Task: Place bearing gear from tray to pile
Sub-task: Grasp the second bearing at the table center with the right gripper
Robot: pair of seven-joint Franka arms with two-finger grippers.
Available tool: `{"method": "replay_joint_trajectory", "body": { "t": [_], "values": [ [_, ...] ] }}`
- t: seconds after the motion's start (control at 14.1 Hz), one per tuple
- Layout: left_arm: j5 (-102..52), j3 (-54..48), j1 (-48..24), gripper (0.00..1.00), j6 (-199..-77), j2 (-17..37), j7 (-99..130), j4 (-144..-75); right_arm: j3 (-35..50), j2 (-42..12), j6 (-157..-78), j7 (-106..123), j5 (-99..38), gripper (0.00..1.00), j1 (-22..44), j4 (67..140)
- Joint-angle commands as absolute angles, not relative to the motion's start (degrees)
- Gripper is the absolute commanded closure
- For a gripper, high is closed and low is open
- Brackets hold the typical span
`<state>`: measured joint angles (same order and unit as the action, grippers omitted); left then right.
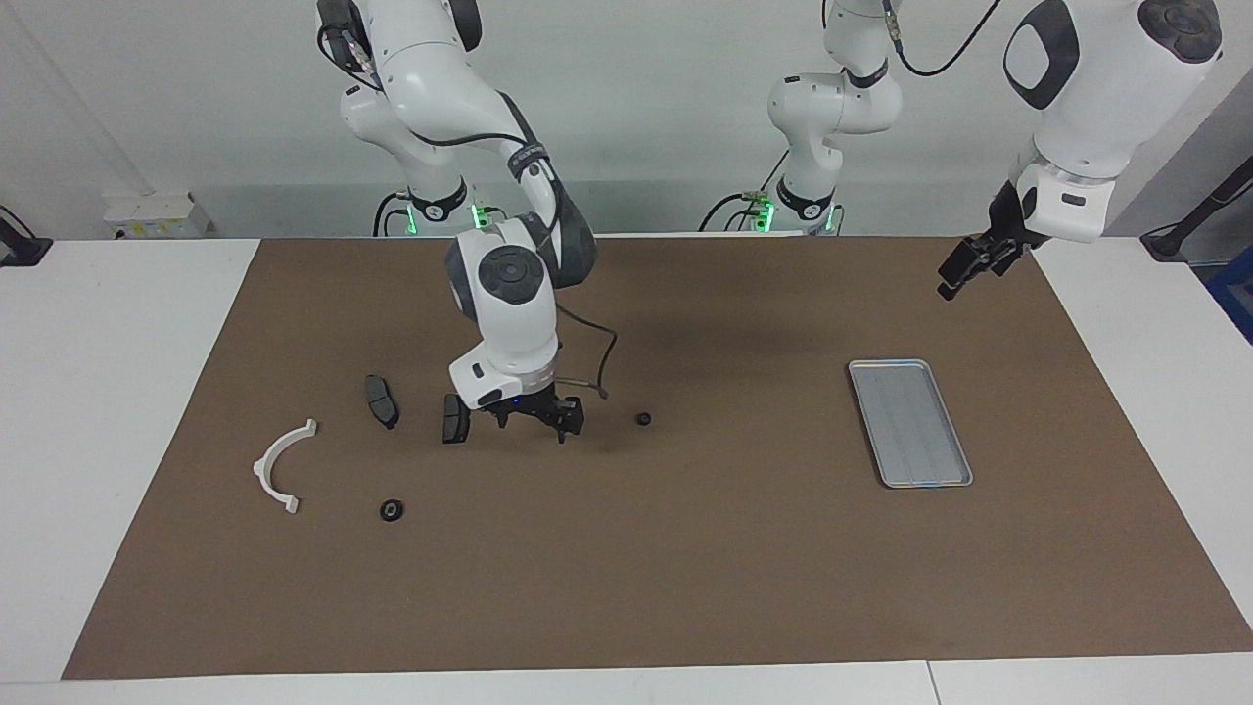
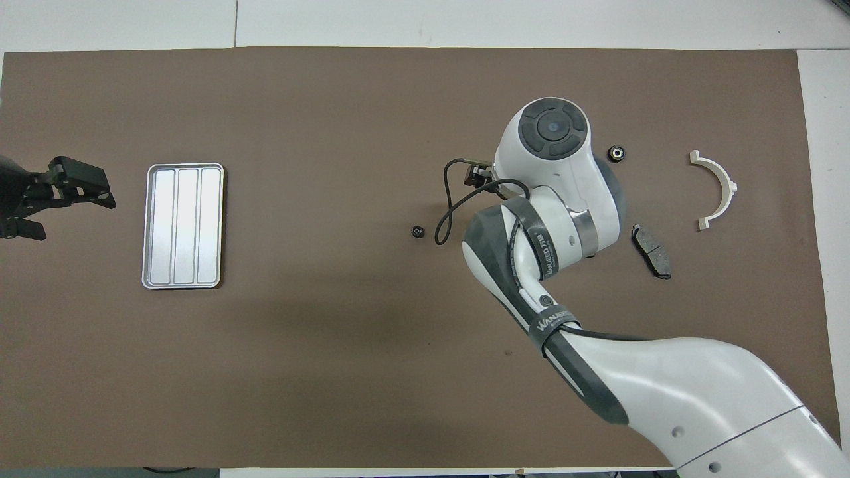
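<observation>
Read as a clock face in the facing view, the scene begins at the right arm's end of the brown mat (image 1: 685, 587), where the white bracket (image 1: 277, 466) lies flat with its open side toward the mat's middle. A dark ring-shaped gear (image 1: 392, 510) lies at the bracket's four o'clock, near it but apart, flat on the mat among the pile's parts. A dark pad (image 1: 381, 400) lies at the bracket's two o'clock, and a second pad (image 1: 454, 418) lies at the first pad's three o'clock, close by but not touching it.

At the second pad's three o'clock, just beside it, the right gripper (image 1: 536, 419) hangs low over the mat, pointing down. Its fingers are spread wide and hold nothing. The tips do not touch the mat. From overhead, the arm's wrist hides the second pad.

A smaller dark gear (image 1: 643, 419) lies alone at the right gripper's three o'clock, near the mat's middle and apart from the fingers.

Well apart, at that small gear's three o'clock, the silver tray (image 1: 909, 422) rests flat on the mat, with its long side running toward the robots and its ridges lengthwise.

At the tray's one o'clock, the left gripper (image 1: 948, 284) waits high in the air over the mat's edge at the left arm's end, with its fingers wide apart and nothing between them.
</observation>
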<state>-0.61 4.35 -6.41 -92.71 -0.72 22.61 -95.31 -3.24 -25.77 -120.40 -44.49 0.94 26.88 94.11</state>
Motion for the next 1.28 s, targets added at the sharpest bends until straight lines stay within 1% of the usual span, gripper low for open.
{"method": "replay_joint_trajectory", "body": {
  "t": [0.0,0.14,0.36,0.71,0.92,1.14,1.21],
  "values": [
    [-0.4,1.7,-3.1,0.0,-94.3,-2.9,21.5,-98.2,-3.4,-25.8,-120.1,-51.9,-1.1,0.0,30.0,93.0],
    [-0.4,1.0,-2.5,0.0,-91.9,-3.2,21.4,-98.0,-3.4,-27.7,-119.8,-58.3,-1.1,0.0,33.2,89.7],
    [-0.4,-1.1,-0.5,0.0,-92.3,-3.2,21.0,-98.2,-3.4,-31.0,-119.2,-63.9,-1.2,0.0,36.5,85.8],
    [-0.4,-1.0,-0.1,0.0,-92.9,-2.9,18.9,-97.9,-3.4,-33.4,-123.0,-66.4,-0.4,0.0,38.0,86.0],
    [-0.5,-1.1,-0.1,0.0,-93.2,-2.8,18.9,-98.0,-3.4,-33.9,-123.6,-66.4,-0.3,0.04,37.9,86.7],
    [-0.4,-1.2,-0.1,0.0,-92.3,-2.6,18.9,-96.9,-3.3,-34.2,-127.4,-66.4,-0.3,0.04,38.0,89.3],
    [-0.4,-1.2,-0.1,0.0,-92.2,-2.6,18.8,-96.9,-3.4,-34.4,-127.4,-66.4,-0.3,0.04,38.0,89.6]
  ]
}}
